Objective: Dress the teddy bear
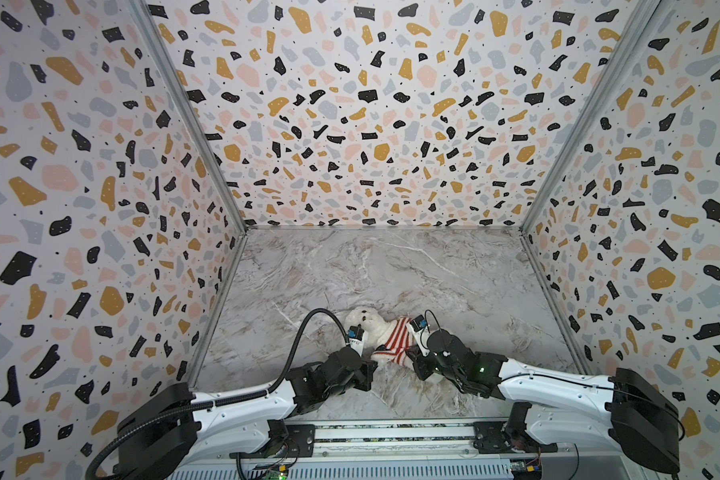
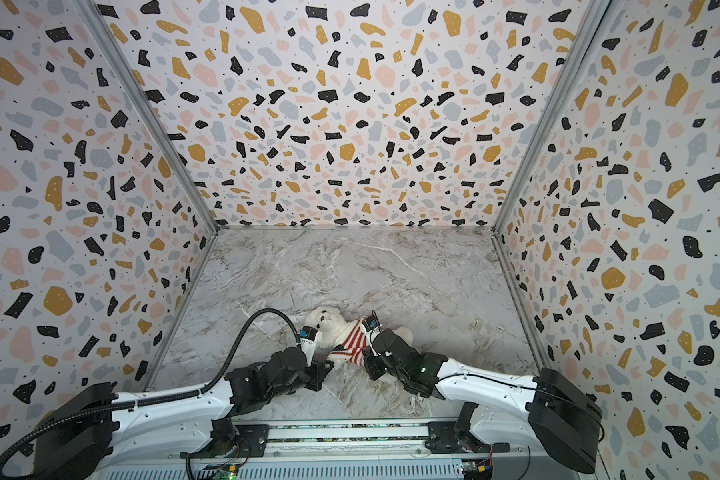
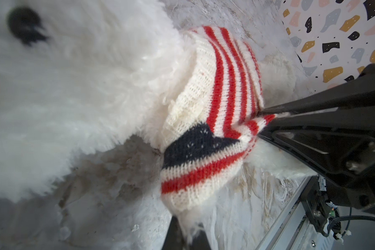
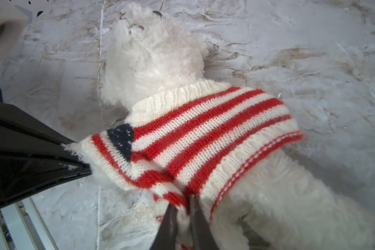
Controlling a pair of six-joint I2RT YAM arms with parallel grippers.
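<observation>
Wrist and external views show right gripper (image 4: 187, 202) seemingly pinching sweater (image 4: 204, 129).

A: Entry: kind of place?
B: Robot test cell, lab type. Terrazzo-print panels (image 1: 371, 104) ahead of the left gripper (image 1: 358, 332) and on both its sides; marble-print floor (image 1: 391, 270) beneath it.
A: Supporting items?
B: Metal rail (image 1: 391, 436) behind the gripper, two robot arms (image 1: 242, 407) mounted on it; small exposed circuit board (image 1: 526, 466) further back.

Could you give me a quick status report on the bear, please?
Left pincer shut on paw of teddy bear. Right pincer shut on striped knit top. Top over torso, head through collar. No obstruction seen.
</observation>
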